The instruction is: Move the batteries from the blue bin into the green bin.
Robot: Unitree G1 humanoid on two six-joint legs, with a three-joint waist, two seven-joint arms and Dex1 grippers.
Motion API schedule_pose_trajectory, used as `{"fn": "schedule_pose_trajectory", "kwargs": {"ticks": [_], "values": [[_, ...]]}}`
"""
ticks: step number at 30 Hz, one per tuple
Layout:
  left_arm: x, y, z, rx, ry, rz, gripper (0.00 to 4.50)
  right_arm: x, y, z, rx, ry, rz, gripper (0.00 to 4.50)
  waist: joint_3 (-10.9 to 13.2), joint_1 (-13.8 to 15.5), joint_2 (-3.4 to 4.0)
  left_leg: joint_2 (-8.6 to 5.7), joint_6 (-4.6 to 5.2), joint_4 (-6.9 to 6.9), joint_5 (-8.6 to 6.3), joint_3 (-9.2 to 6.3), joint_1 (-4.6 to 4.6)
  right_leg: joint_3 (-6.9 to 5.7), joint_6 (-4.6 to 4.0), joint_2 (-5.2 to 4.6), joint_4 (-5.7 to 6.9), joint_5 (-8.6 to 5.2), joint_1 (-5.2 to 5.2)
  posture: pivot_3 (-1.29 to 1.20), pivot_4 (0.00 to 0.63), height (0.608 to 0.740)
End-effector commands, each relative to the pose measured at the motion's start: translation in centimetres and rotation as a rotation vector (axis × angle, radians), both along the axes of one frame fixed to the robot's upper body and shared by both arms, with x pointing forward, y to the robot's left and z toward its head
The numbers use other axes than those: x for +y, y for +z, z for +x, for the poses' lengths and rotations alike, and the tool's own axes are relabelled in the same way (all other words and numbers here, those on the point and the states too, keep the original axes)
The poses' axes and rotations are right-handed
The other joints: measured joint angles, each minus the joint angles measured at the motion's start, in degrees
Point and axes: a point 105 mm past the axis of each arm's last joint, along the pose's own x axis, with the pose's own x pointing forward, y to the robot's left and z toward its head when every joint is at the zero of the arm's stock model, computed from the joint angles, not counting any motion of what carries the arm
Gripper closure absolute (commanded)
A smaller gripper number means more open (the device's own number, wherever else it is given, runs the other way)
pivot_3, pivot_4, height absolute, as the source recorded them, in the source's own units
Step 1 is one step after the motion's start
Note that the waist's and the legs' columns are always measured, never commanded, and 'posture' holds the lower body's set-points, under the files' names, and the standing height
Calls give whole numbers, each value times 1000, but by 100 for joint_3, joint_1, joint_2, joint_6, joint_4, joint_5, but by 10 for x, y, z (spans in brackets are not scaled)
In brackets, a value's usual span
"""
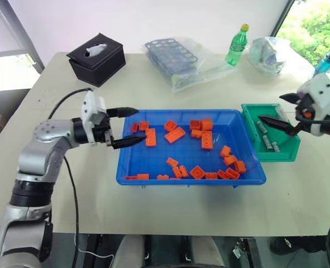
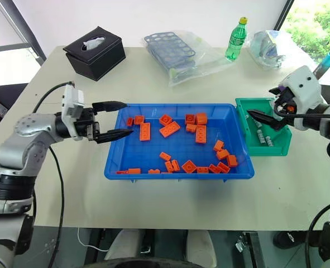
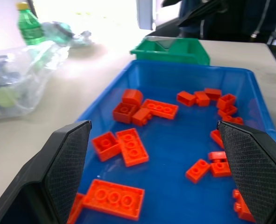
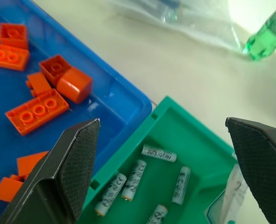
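The blue bin (image 1: 190, 180) lies mid-table and holds several orange toy bricks (image 1: 175, 134). Against its right end stands the green bin (image 1: 282, 153), with several batteries (image 4: 133, 173) lying on its floor. My right gripper (image 1: 271, 108) hovers open over the green bin, with nothing between its fingers (image 4: 77, 163). At the tray's left rim, my left gripper (image 1: 142, 125) is open and level. It points across the tray over the bricks and holds nothing.
At the back of the table are a black tissue box (image 1: 97, 58), a blue rack in a clear plastic bag (image 1: 173, 56), a green bottle (image 1: 237, 44) and a crumpled bag (image 1: 268, 53). A blue bottle (image 1: 326, 61) stands at the far right.
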Motion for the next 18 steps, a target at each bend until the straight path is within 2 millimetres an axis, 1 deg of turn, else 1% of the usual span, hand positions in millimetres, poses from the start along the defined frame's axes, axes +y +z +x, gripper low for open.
{"fn": "schedule_pose_trajectory", "kwargs": {"ticks": [1, 2, 4, 7, 9, 11, 18], "values": [[28, 11, -8, -8, 55, 7, 0, -37, -8, -62, 123, 94, -20, 67, 0, 141, -1, -2, 5, -1, -3, -9, 2, -1, 0, 2, -2, 0, 6, 0, 150, 716], [34, 11, -9, -2, 70, 15, 0, -48, -14, -73, 165, 88, -17, 67, 0, 139, -1, -3, 9, -4, -6, -12, 0, -1, 0, 1, -6, 0, 8, 0, 150, 716], [43, 10, -11, 9, 92, 29, 0, -64, -22, -86, 221, 68, 9, 67, 0, 127, -1, -8, 11, -4, -7, -11, 1, 0, 0, -4, -9, 0, 11, 0, 150, 716], [56, 10, -12, 28, 122, 45, 0, -81, -26, -94, 247, 44, 55, 67, 0, 77, 0, -7, 39, 1, -22, -4, 14, 1, 0, -7, -15, 0, 27, 0, 150, 716], [61, 10, -12, 31, 137, 49, 0, -83, -26, -94, 243, 44, 85, 67, 0, 31, 0, -1, 36, 1, -21, -3, 25, 1, 0, -5, -14, 0, 34, 0, 150, 716], [63, 11, -11, 30, 142, 52, 0, -80, -27, -94, 249, 68, 105, 67, 0, -7, 1, 5, 34, -3, -19, -4, 33, 1, 0, 0, -12, -1, 39, 0, 150, 716], [61, 10, -11, 9, 141, 78, 0, -69, -34, -85, 246, 103, 101, 67, 1, -8, 2, 6, 6, -6, -3, -3, 26, 1, 0, 3, -8, -1, 28, 0, 150, 716]]}}
